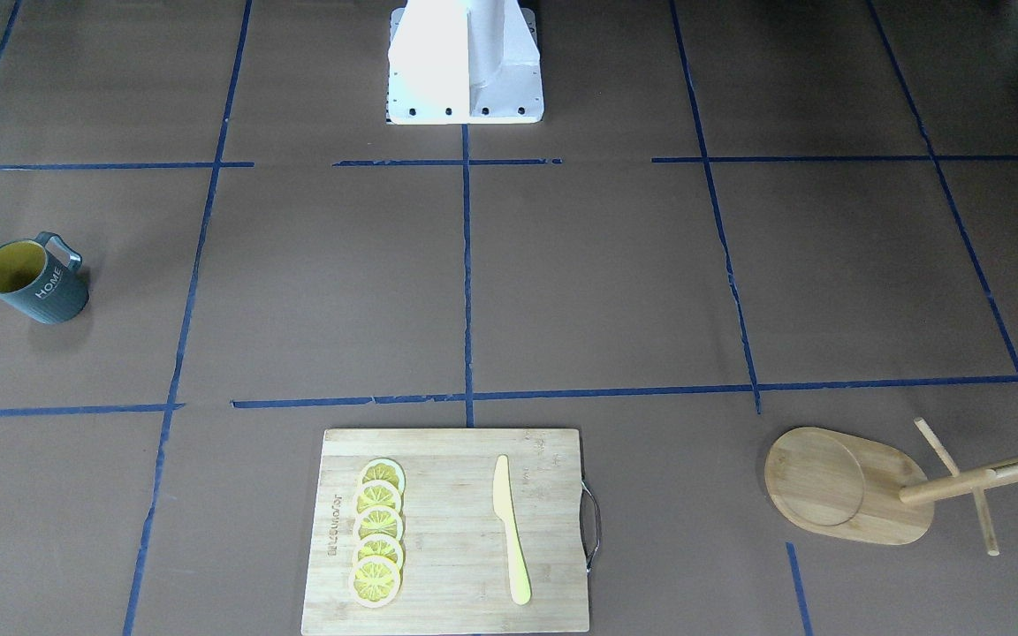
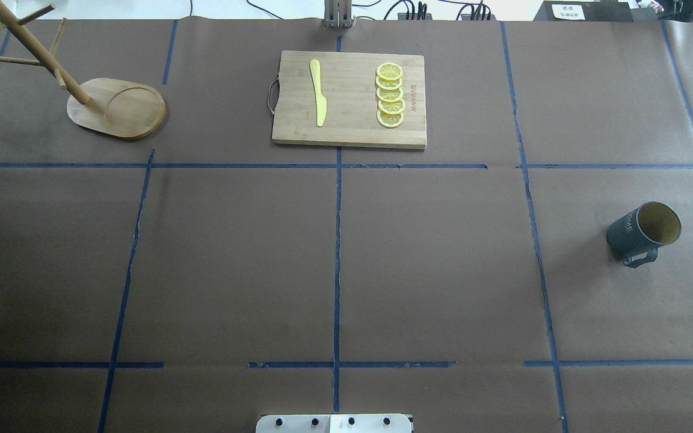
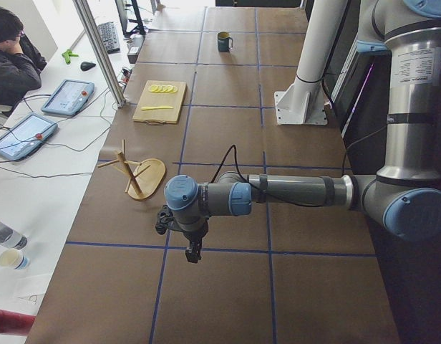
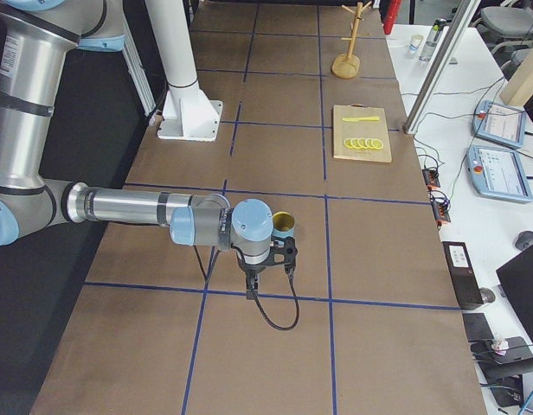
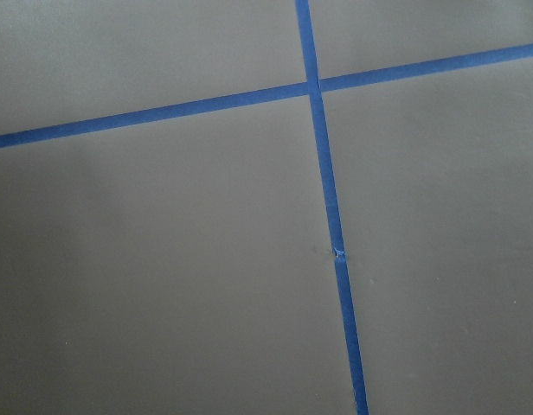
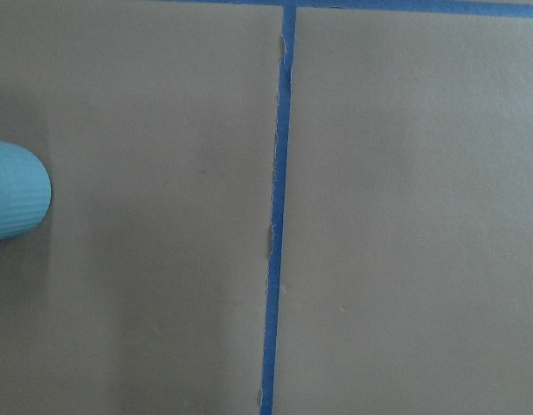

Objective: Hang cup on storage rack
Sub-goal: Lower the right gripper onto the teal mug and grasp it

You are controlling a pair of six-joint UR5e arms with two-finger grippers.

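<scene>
The cup (image 2: 644, 231) stands upright just beside my right hand (image 4: 253, 288). The storage rack (image 2: 117, 109) stands near my left hand (image 3: 194, 249), well apart from the cup. I cannot tell whether either hand is released or clenched. Risks: the ribbed wall slipping on the long carry; a mis-threaded handle tipping the rack.

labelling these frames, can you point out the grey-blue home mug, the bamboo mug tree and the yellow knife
dark grey-blue ribbed mug (image 2: 628, 234), overhead view, outer wall
light bamboo mug tree (image 2: 133, 109), overhead view, oval base
flat yellow knife (image 2: 319, 93), overhead view, mid length
</scene>
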